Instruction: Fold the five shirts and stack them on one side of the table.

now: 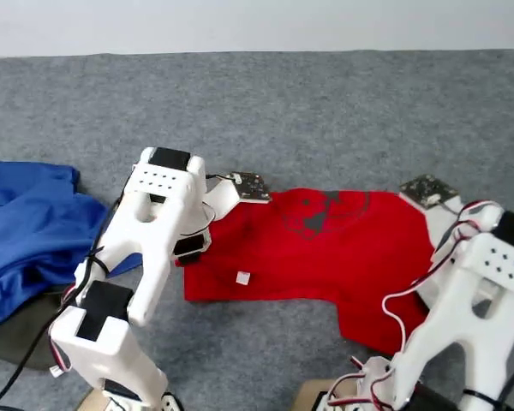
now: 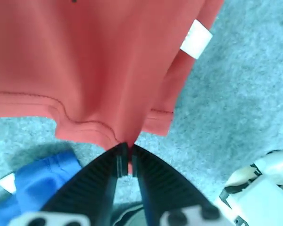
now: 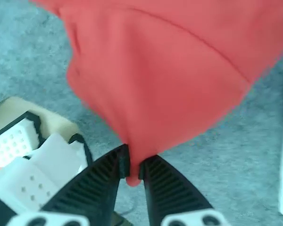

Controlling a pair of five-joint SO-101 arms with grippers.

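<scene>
L tool (image 2: 125, 153) & R tool (image 3: 133, 165) each clamped on red shirt (image 1: 343, 257) edges; blue shirt (image 1: 26, 223) just beside it on worktop (image 1: 325, 111).

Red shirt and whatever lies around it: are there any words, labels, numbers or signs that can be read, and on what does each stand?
No text can be read in these pictures.
On the red shirt, the white tag: looks blank, nothing legible.
On the chest of the red shirt, the dark print: a shape, too small to make out any letters.
</scene>
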